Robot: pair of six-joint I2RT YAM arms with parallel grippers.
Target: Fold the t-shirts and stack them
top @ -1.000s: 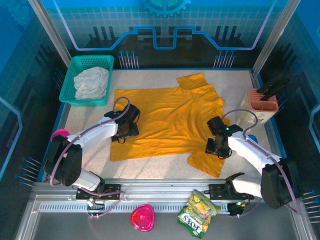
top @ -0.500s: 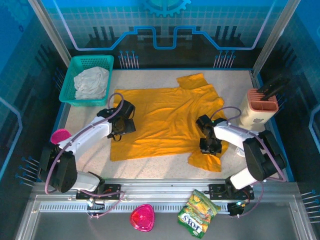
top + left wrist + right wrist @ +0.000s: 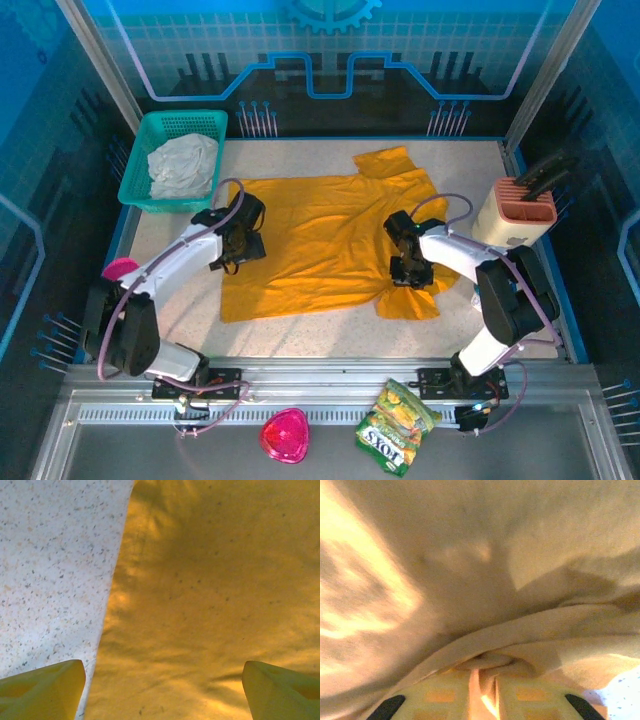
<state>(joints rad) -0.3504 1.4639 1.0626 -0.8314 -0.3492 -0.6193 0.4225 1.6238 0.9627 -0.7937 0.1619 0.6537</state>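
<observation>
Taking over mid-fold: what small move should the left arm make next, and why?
Probably lower the left gripper and close on the left edge of the t-shirt. Its fingers stand open, one over the table, one over the cloth, holding nothing, while the right gripper pinches a bunched fold on the right side. Holding both sides should keep the fold even.

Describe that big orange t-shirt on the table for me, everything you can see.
The t-shirt is plain mustard-orange, short-sleeved, of thin soft cloth with no print. It lies spread mostly flat on the speckled table, lightly wrinkled, with one sleeve pointing to the far side. Its near right part is bunched and folded over, where the right end effector pinches a fold of cloth. The left end effector hangs open above its left edge, not gripping it.
</observation>
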